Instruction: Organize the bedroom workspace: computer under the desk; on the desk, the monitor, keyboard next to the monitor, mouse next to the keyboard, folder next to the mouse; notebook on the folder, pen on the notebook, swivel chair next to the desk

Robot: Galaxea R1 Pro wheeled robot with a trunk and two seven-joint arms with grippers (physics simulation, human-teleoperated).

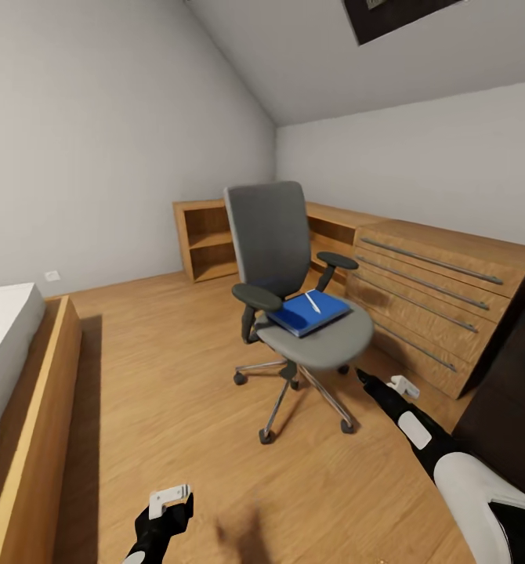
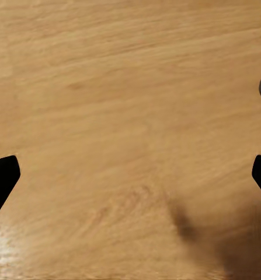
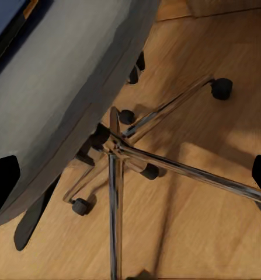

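The robot's left hand (image 1: 171, 501) hangs low at 7 o'clock in the head view, its fingers (image 2: 2, 178) spread wide apart and empty over bare wooden floor (image 1: 176, 407), with a soft shadow on the boards beneath it. The right hand (image 1: 372, 381) reaches out at 5 o'clock toward the swivel chair (image 1: 282, 258), its fingers (image 3: 0, 184) likewise wide apart and gripping nothing; the right wrist view looks under the grey seat (image 3: 60, 87) at the chrome star base (image 3: 115, 146) and its black castors (image 3: 221, 87), and the hand sits just beside the seat's front edge without clearly touching it. The chair stands at the centre of the room, tall grey back upright, black armrests (image 1: 256, 296) on either side. On the seat lies the blue folder (image 1: 308, 312), flat and turned at an angle, with a thinner blue notebook apparently stacked on it, though the two are hard to separate. The white pen (image 1: 313, 301) rests on top, pointing roughly toward 11 o'clock. Behind the chair, at 12 to 1 o'clock, a low wooden shelf unit (image 1: 208, 239) lines the wall; a light wooden drawer chest (image 1: 431, 301) with long metal handles stands at 3 o'clock. A dark surface (image 1: 513, 392) fills the 4 o'clock edge. A wooden bed frame (image 1: 35, 439) with a white mattress sits at 9 o'clock.
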